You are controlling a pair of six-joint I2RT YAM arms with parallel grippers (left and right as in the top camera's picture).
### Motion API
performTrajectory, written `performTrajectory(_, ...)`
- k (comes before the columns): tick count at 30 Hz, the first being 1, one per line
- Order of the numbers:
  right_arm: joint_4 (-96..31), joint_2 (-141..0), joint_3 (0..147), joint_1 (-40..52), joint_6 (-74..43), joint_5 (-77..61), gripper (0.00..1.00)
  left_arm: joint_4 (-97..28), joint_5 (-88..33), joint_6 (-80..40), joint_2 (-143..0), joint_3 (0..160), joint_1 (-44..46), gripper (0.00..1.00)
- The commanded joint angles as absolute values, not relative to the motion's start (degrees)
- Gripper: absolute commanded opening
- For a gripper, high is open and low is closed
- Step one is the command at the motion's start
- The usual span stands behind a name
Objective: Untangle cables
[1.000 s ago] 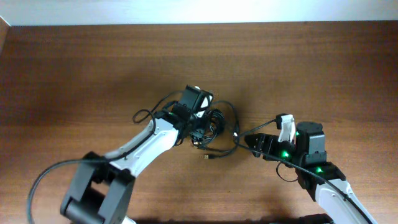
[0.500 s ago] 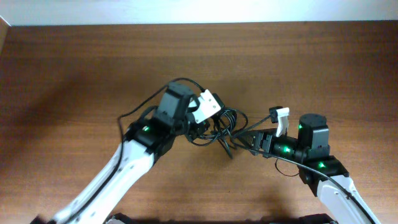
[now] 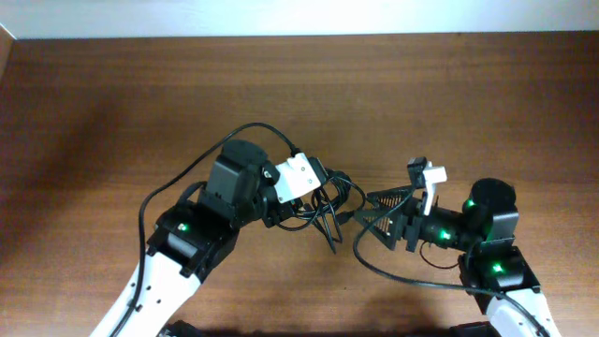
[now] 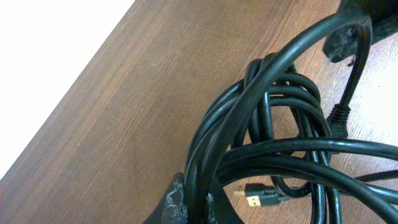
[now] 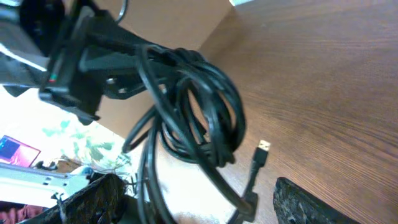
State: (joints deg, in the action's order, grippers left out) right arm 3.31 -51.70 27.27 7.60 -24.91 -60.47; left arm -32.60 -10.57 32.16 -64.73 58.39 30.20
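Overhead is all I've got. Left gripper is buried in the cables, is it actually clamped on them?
Observer: Yes. In the left wrist view the left gripper is shut on several strands of the cables at once.
Operator: Any plug end free?
Observer: One USB plug, metallic tip, sticks out loose beside the coil, close to the grip.
Operator: Right gripper holding anything?
Observer: No. The right wrist view shows the right gripper open, with strands passing unclamped between its fingers.
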Motion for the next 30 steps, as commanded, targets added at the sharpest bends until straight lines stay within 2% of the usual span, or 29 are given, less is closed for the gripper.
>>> performTrajectory(1,4.3,-50.1,28.6,7.5,-26.0,-62.4,0.79,-31.7,-11.8,30.8,-63.6,59.1,30.2,0.00)
performTrajectory(11,15.2,-49.8,28.6,7.5,-41.7,-66.3,0.80,-18.7,-11.2,-0.6,-63.6,59.1,30.2,0.00)
performTrajectory(18,15.3,-49.8,28.6,7.5,-42.5,-66.9,0.86,-18.5,-11.2,-18.8,-63.7,59.1,30.2,0.00)
performTrajectory(21,15.2,-49.8,28.6,7.5,-42.5,-66.9,0.87,-18.5,-9.9,-22.0,-63.7,59.1,30.2,0.00)
performTrajectory(25,15.3,-49.8,28.6,7.5,-42.5,-66.9,0.88,-21.1,1.0,-39.3,-63.7,59.1,30.2,0.00)
performTrajectory(27,15.3,-49.8,28.6,7.5,-42.5,-66.9,0.94,-22.9,2.9,-47.1,-63.7,59.1,30.2,0.00)
performTrajectory(30,15.3,-49.8,28.6,7.5,-42.5,-66.6,0.97,-26.8,2.8,-63.2,-63.8,59.1,30.2,0.00)
